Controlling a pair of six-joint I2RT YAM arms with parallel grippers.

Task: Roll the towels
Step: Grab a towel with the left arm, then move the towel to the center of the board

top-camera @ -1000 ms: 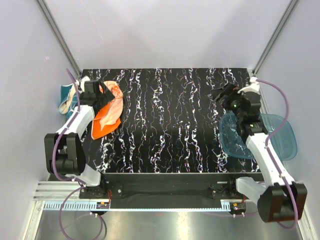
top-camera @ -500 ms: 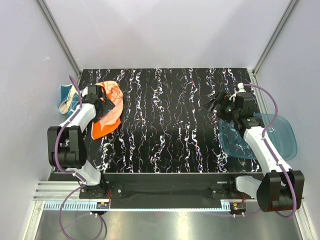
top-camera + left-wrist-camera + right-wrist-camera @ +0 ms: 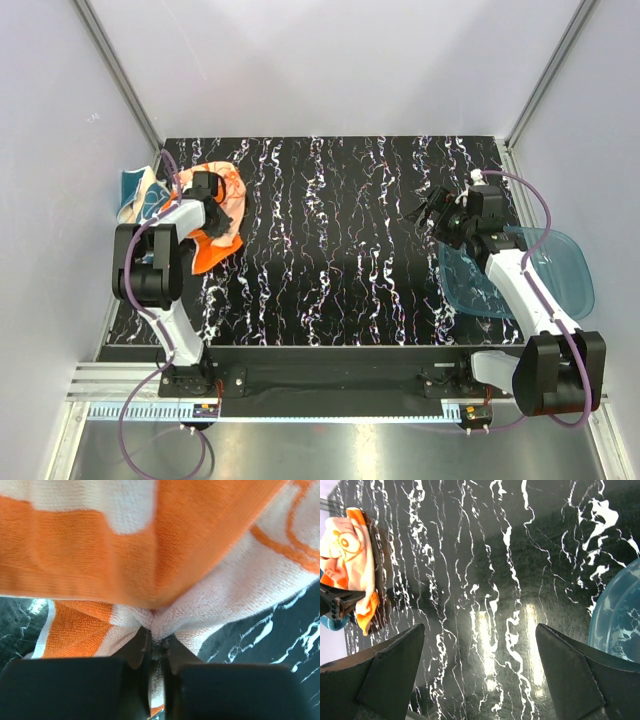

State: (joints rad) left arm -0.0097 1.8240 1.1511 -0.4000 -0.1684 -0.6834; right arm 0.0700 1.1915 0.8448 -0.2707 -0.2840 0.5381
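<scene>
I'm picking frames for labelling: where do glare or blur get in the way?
Left wrist: the orange towel fills the view, its upper part out of focus. Right wrist: bright glare patches on the tabletop. Top external: sharp, evenly lit.

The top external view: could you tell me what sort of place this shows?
Probably a robot lab work cell: a left arm and right arm bolted beside a black marbled table, enclosed by plain white panels on aluminium posts.
</scene>
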